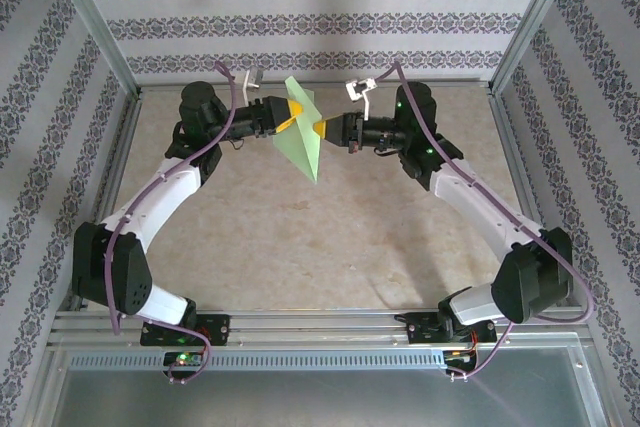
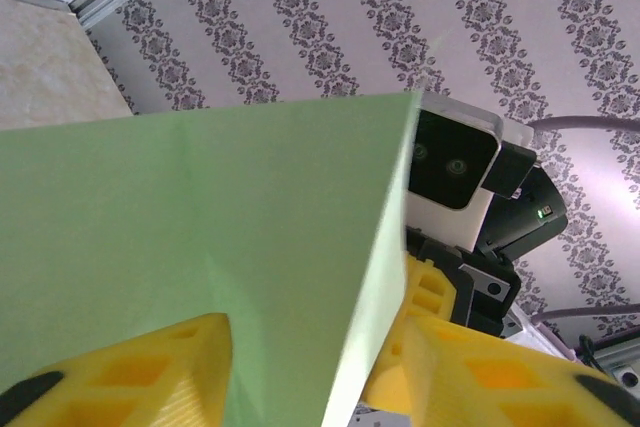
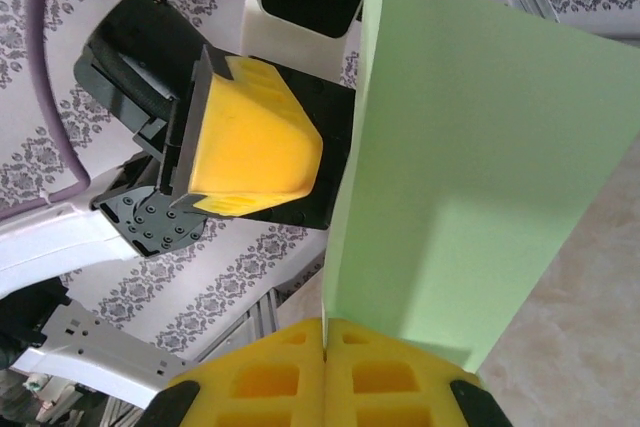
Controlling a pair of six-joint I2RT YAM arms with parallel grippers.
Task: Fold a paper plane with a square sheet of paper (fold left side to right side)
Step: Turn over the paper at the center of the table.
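Green paper: a sheet of paper [image 1: 305,137] is held up in the air over the far middle of the table [image 1: 300,247]. It is not touched by the table.
Shape of the paper: from above, a long thin shape with a point at the near end is seen. It is tilted, not laid flat. Two layers can be made out along one long edge in the wrist views.
Right gripper [image 3: 325,347]: its yellow fingers are pressed together. One edge of the paper is pinched tight between them, and the rest of the sheet is stood up and away from the fingers.
Left gripper [image 2: 315,347]: its yellow fingers [image 2: 130,367] are set apart, and the paper is passed between them. One finger is placed just beside the flat green face. A clear gap is left between the other finger and the paper's edge, so the sheet is not squeezed on this side.
Arms: both are stretched toward the far middle of the table. The two grippers are pointed at each other, with the paper between them, the left one on its left face and the right one on its right face.
Camera [image 2: 450,162]: a white box with a dark front is seen just past the paper's edge in the left wrist view.
Table: a pale, stone-look top is seen.
Walls [image 1: 320,17]: they are covered in stripes with a dark flower pattern.
Cable [image 1: 225,127]: a purple one is run along each arm.
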